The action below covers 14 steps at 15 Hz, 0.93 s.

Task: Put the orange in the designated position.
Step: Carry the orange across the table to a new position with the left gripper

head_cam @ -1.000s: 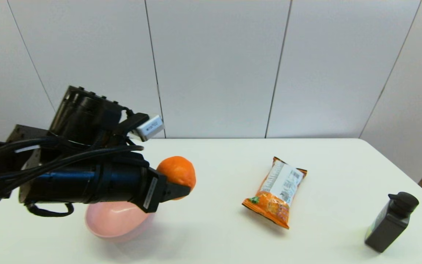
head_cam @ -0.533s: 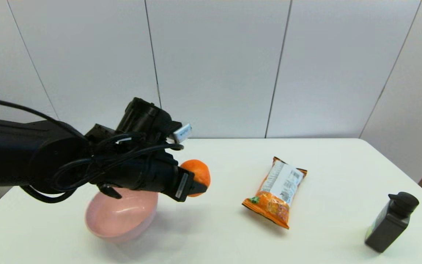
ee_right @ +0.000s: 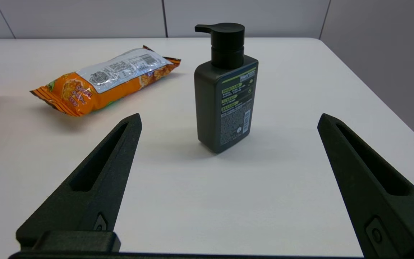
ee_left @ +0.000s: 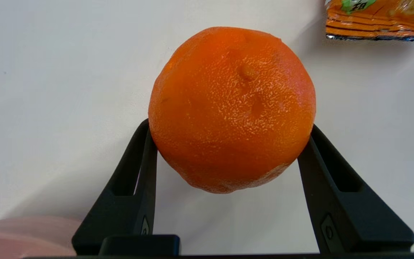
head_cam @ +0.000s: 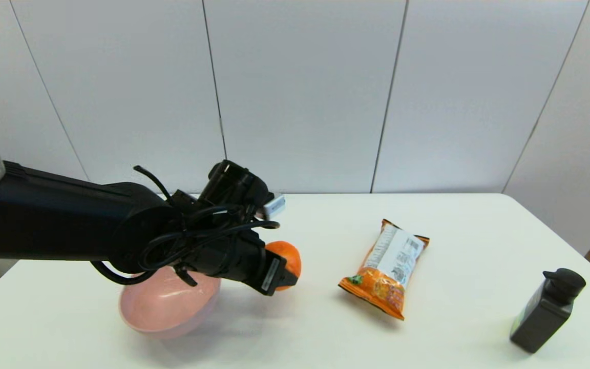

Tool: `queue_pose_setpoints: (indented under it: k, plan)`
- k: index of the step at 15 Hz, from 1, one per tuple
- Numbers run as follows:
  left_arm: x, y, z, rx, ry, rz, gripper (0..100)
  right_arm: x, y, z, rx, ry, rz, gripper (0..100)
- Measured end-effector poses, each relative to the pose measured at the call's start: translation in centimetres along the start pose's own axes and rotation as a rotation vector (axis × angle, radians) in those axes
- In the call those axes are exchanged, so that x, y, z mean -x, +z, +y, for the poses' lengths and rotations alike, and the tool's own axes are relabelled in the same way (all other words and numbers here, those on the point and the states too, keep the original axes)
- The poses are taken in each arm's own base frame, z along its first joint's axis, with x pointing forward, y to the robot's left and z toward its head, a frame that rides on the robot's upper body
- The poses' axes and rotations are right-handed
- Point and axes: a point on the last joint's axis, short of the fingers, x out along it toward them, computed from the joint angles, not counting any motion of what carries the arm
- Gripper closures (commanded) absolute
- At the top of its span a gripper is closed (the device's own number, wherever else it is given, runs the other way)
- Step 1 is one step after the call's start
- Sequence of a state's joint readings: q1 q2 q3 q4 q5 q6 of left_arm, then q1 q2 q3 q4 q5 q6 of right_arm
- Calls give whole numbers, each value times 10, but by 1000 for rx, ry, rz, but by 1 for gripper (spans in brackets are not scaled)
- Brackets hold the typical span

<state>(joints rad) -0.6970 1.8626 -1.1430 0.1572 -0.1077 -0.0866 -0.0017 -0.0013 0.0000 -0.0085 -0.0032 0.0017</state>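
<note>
Four loose things are on or over the white surface [head_cam: 454, 230]: one orange [head_cam: 289, 256], one pink bowl [head_cam: 164, 310], one orange-and-white snack packet [head_cam: 388, 266], and one dark pump bottle [head_cam: 548, 310].

In the head view the left arm comes in from the left edge of the frame as a thick black tube, level for most of its length, then bends downward at the cabled wrist near the centre. The left tool [head_cam: 287, 269] points down and toward the right of the frame, clenched on the orange. The left wrist view shows this clearly: the two black fingers [ee_left: 135, 187] press on opposite sides of the fruit's lower half, and bare white surface shows below it, so the orange appears to hang above the surface rather than rest on it, with a soft shadow beneath.

The orange sits just right of the pink bowl's rim in the head view, between the bowl and the snack packet, apart from both. The bowl lies at lower left of centre, partly under the wrist. The bottle stands upright at lower right, well apart from the packet.

The right tool [ee_right: 228, 144] is outside the head view; its own camera shows its fingers spread wide, grasping nothing, facing the bottle [ee_right: 225, 93] with the packet [ee_right: 106, 81] beyond at upper left.
</note>
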Motion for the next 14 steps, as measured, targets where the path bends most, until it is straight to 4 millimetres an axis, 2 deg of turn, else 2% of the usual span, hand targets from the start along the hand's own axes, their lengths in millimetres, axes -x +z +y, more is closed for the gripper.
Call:
queue_pose_setpoints:
  k: [3, 4, 10, 14]
  plan:
    - [-4, -3, -2, -5, 16, 16, 100, 0, 0, 0, 0, 0, 0, 0]
    - [-5, -4, -2, -7, 36, 26, 0, 0, 0, 0, 0, 0, 0, 0]
    - [-6, -10, -8, -28, 65, 59, 0, 0, 0, 0, 0, 0, 0, 0]
    - [2, -5, -10, -34, 63, 25, 0, 0, 0, 0, 0, 0, 0, 0]
